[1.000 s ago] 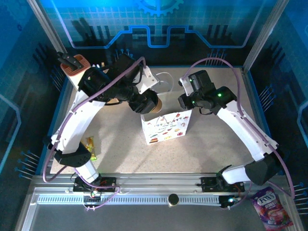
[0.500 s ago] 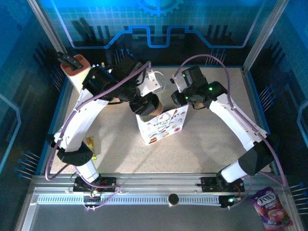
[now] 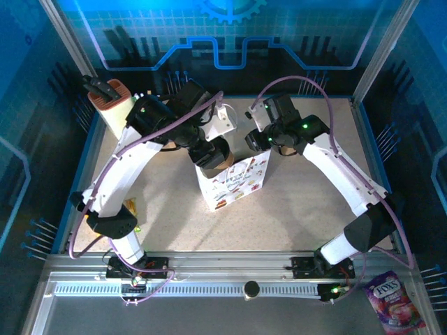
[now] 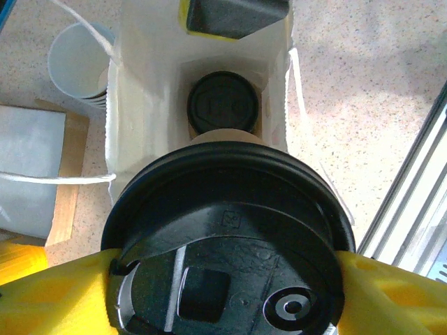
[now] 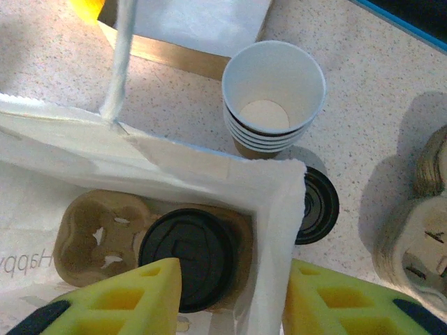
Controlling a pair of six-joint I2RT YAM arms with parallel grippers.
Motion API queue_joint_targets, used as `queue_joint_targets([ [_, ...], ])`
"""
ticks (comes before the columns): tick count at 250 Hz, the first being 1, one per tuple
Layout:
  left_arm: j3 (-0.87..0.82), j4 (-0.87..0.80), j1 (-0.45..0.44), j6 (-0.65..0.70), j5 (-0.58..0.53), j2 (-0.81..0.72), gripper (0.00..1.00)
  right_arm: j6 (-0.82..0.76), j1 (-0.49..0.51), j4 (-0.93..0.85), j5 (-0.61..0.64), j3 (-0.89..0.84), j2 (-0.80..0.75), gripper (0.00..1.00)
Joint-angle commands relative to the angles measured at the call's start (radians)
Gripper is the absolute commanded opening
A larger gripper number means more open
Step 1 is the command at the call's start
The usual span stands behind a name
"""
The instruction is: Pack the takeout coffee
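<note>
**Operator:** State of the left gripper [image 4: 227,293]?

**Technician:** Closed on the lidded cup [image 4: 223,237]. One yellow finger [image 4: 59,296] bears on each side of the black lid's rim. The cup hangs over the open mouth of the paper bag [image 3: 236,187] (white, printed front), at the mouth's left end in the top view.

**Operator:** Right gripper [image 5: 234,272]?

**Technician:** Spread. Its fingers [image 5: 133,300] straddle the bag's wall at a corner: one inside the mouth, one outside above the table [image 5: 370,105]. Whether the wall touches the outer finger cannot be told.

**Operator:** Clearance inside the bag?

**Technician:** A second lidded cup [image 5: 185,255] is seated in one socket of the pulp carrier [image 5: 91,234] on the bag floor, at the corner by the right gripper. The adjacent socket is vacant. In the left wrist view the bag walls stand upright with the mouth open; the held cup hides the near half of the floor.

**Operator:** Obstacles outside the rim?

**Technician:** A stack of empty cups [image 5: 274,98] stands just beside the bag's wall. A loose lid [image 5: 318,204] lies flat on the table near the same corner. A stack of carriers [image 5: 419,237] sits beyond it. In the top view, bare tabletop lies between the bag and the arm bases.
</note>
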Motion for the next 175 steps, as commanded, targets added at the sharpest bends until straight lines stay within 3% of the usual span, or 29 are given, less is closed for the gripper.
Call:
queue_joint_targets([
  [1,-0.020,-0.026,0.014,0.003,-0.011,0.010,0.61,-0.015,0.012,-0.037,0.028,0.026,-0.024,0.43],
  [93,-0.107,-0.011,0.014,0.002,-0.055,0.014,0.60,-0.017,0.012,-0.040,0.056,0.012,-0.045,0.52],
  [175,-0.093,-0.012,0.014,-0.004,-0.060,0.070,0.59,-0.017,0.012,-0.032,0.072,-0.026,-0.055,0.52],
])
